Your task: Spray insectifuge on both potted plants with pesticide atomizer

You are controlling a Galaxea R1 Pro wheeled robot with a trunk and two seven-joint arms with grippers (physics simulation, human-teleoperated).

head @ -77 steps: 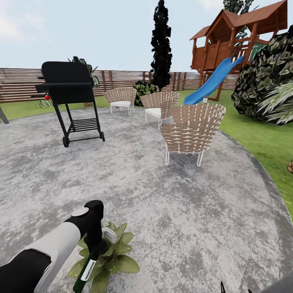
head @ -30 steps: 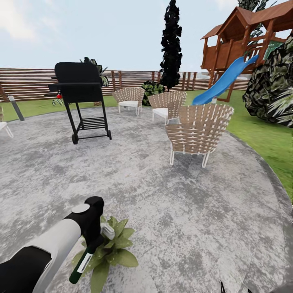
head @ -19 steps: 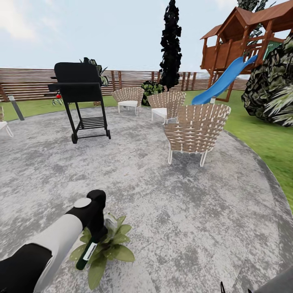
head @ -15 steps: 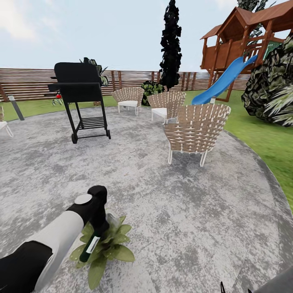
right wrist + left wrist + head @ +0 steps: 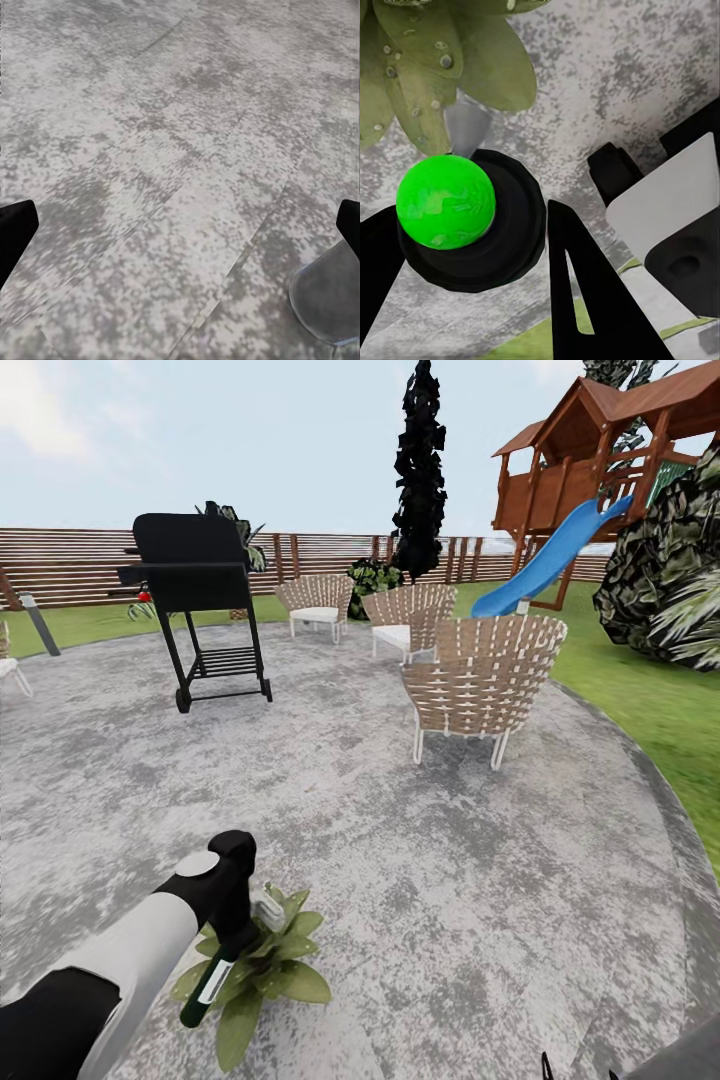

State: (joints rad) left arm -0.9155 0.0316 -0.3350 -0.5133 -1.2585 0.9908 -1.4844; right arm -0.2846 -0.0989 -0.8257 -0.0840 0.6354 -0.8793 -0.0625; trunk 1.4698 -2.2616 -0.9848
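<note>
Spraying step: left gripper (image 5: 237, 940) clamped on slim dark green spray bottle (image 5: 207, 985) over low broad-leaved green rosette (image 5: 262, 965); right gripper's fingers apart; next, likely seek second plant.

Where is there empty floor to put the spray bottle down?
The grey mottled paving is bare between the low green leafy plant and the nearest woven wicker chair, and between that plant and the black barbecue grill. It is crowded under the left claw, which holds the dark green spray bottle over the leaves.
</note>
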